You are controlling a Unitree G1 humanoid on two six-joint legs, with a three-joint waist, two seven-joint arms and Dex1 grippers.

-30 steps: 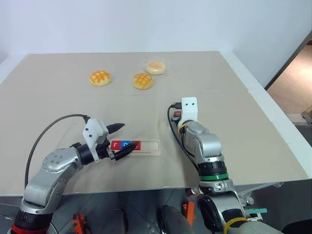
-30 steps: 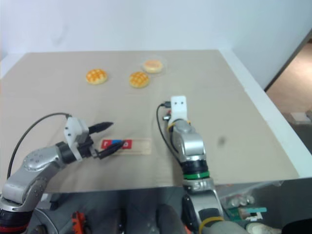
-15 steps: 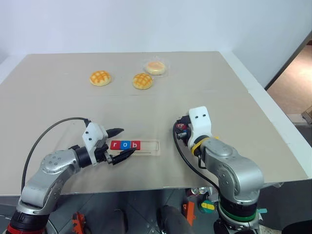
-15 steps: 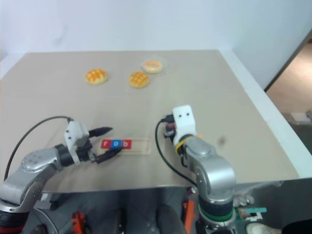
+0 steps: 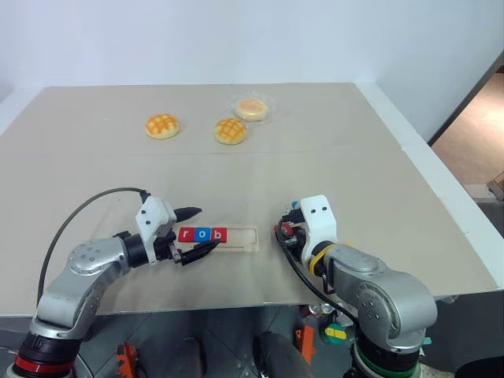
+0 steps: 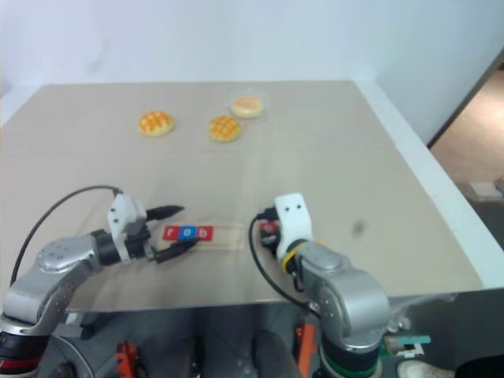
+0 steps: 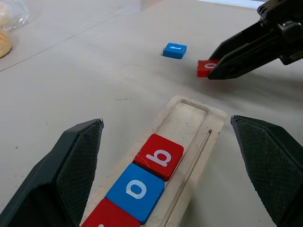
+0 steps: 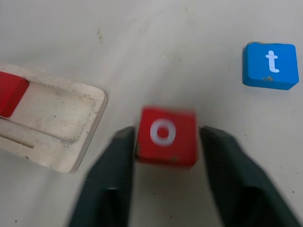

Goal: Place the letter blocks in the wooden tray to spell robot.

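From the head views, you are working on the fourth letter. The long pale-wood tray (image 5: pixel 220 236) is holding three square tiles, red r (image 5: pixel 186 234), blue o (image 5: pixel 202 234) and red b (image 5: pixel 219 234), packed at its left end, leaving the two right slots bare. Your left gripper (image 5: pixel 194 231) is sitting at that left end with its black fingers spread, one on each side of the strip, gripping nothing. Your right gripper (image 5: pixel 288 233) is hanging just right of the tray.

In the left wrist view, the red b tile (image 7: pixel 159 156) is lying flat in the groove with the blue o (image 7: pixel 135 191) touching it. Beyond the tray's open end the small blue t tile (image 7: pixel 174 49) is resting on the beige table (image 7: pixel 85 75), and a red tile (image 7: pixel 205 68) is sitting at the right gripper's fingertips.

In the right wrist view, the red o tile (image 8: pixel 166 135) is sitting between the right fingers (image 8: pixel 111 175); they are closed on it and holding it. You will need to carry it to the slot beside b, and set it down letter-up. The blue t (image 8: pixel 270 65) is waiting further from the tray.
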